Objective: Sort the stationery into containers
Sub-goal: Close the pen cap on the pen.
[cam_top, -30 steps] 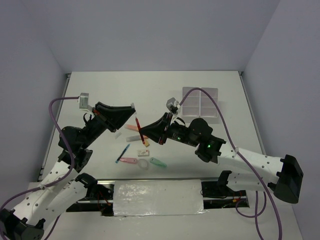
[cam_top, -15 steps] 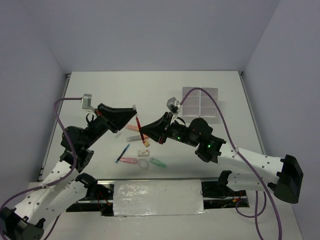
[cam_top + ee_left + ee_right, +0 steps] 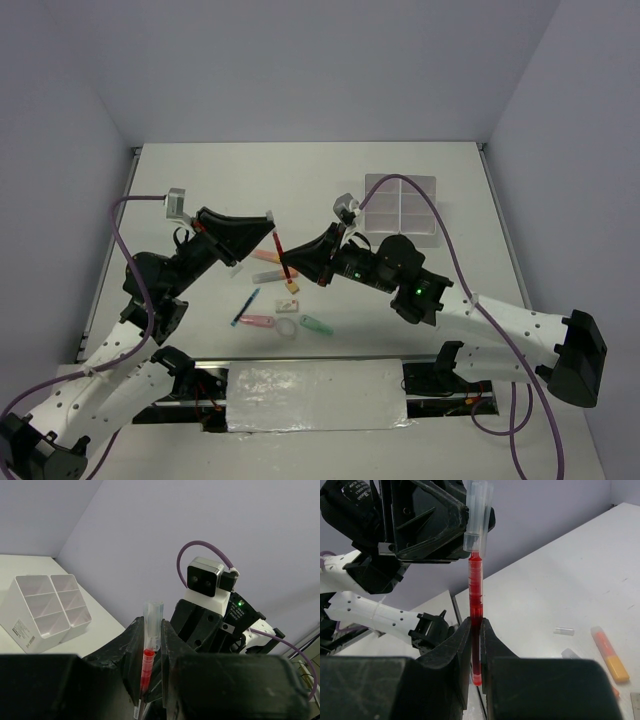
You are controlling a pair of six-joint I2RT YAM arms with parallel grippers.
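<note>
A thin red pen (image 3: 281, 254) hangs in the air between both arms, above the loose stationery. My left gripper (image 3: 272, 233) is shut on its clear cap (image 3: 153, 622). My right gripper (image 3: 290, 269) is shut on the red barrel (image 3: 476, 595) lower down. In the right wrist view the cap (image 3: 477, 515) sits at the pen's top between the left fingers (image 3: 454, 527). The white compartment container (image 3: 402, 208) stands far right on the table, also seen in the left wrist view (image 3: 42, 607).
Under the pen lie an orange highlighter (image 3: 265, 256), a whitish piece (image 3: 268, 275), a small eraser (image 3: 290, 302), a blue pen (image 3: 246, 307), a pink piece (image 3: 257, 322), a clear ring (image 3: 286, 327) and a green piece (image 3: 317, 324).
The left arm has edged slightly to the right. Both grippers stay shut on the red pen.
</note>
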